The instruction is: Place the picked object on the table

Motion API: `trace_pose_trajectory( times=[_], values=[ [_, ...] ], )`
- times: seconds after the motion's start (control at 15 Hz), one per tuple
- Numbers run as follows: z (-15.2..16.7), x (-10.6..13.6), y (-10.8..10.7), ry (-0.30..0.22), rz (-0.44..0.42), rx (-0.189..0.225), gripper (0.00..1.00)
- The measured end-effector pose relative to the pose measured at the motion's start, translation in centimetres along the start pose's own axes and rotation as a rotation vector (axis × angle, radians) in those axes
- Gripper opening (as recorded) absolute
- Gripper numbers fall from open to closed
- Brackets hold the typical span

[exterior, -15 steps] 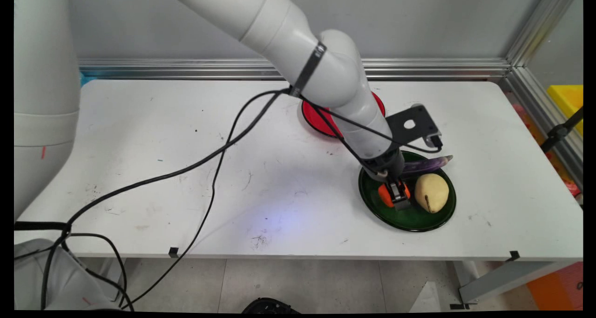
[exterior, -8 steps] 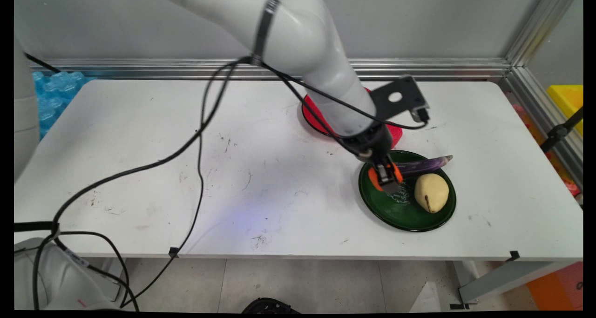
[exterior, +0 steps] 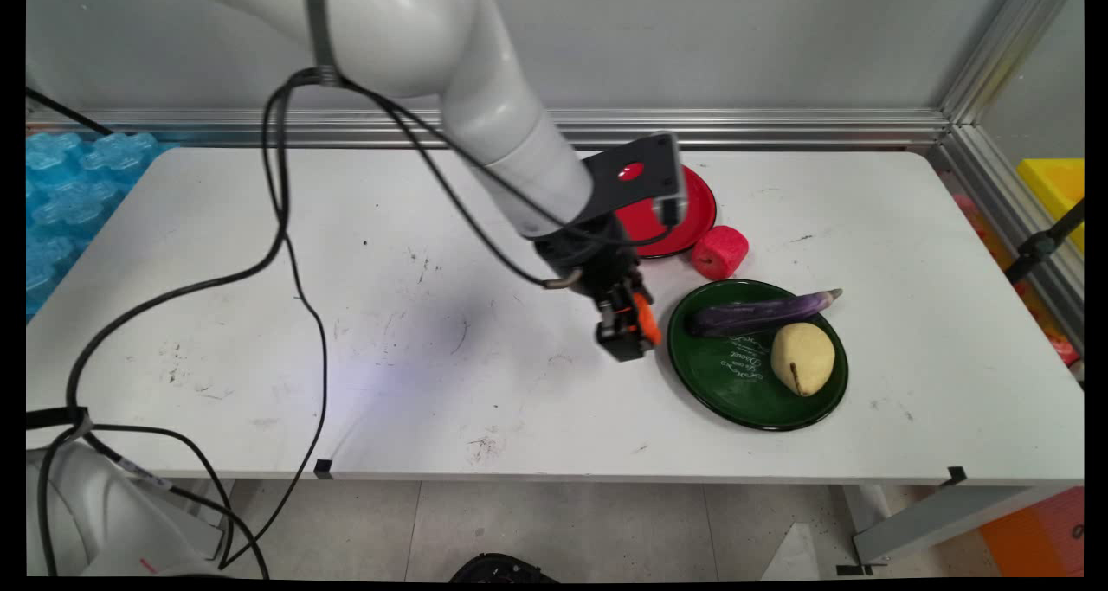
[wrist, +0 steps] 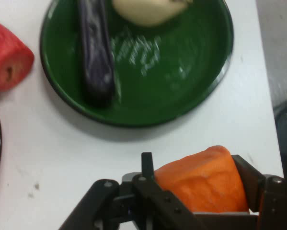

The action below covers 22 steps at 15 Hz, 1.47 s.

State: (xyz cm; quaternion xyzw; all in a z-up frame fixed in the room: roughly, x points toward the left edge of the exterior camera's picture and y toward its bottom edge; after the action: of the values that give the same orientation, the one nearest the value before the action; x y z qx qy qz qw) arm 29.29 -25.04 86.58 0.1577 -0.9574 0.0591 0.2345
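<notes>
My gripper point(exterior: 630, 331) is shut on an orange chunk of carrot point(exterior: 643, 316), held in the air just left of the green plate point(exterior: 744, 392). In the hand view the carrot point(wrist: 200, 179) sits between the black fingers point(wrist: 251, 177), above bare table beside the green plate point(wrist: 196, 91). On the plate lie a purple eggplant point(exterior: 762, 309) point(wrist: 95, 52) and a pale yellow pear point(exterior: 803, 357) point(wrist: 148, 10).
A red plate point(exterior: 688, 215) stands behind the gripper, partly hidden by the hand's black bracket. A pink-red fruit piece point(exterior: 719, 252) point(wrist: 6, 60) lies between the red and green plates. Black cables hang over the table's left half. Blue packing material point(exterior: 61, 193) lies off the left edge.
The gripper has lifted the carrot off the green plate and carried it left, clear of the plate's rim. The arm swung left, uncovering the pink-red piece and the eggplant.
</notes>
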Motion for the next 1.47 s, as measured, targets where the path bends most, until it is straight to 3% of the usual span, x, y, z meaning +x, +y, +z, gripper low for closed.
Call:
trace_pose_trajectory(
  times=[0.47, 1.0, 1.47],
  values=[
    [1.5, -3.8, 0.2, -0.028, 0.138, -0.05, 0.0],
    [5.6, -5.1, 0.4, -0.036, 0.226, -0.101, 0.0],
    [7.7, -5.4, 0.4, -0.016, 0.274, -0.114, 0.0]
  ],
)
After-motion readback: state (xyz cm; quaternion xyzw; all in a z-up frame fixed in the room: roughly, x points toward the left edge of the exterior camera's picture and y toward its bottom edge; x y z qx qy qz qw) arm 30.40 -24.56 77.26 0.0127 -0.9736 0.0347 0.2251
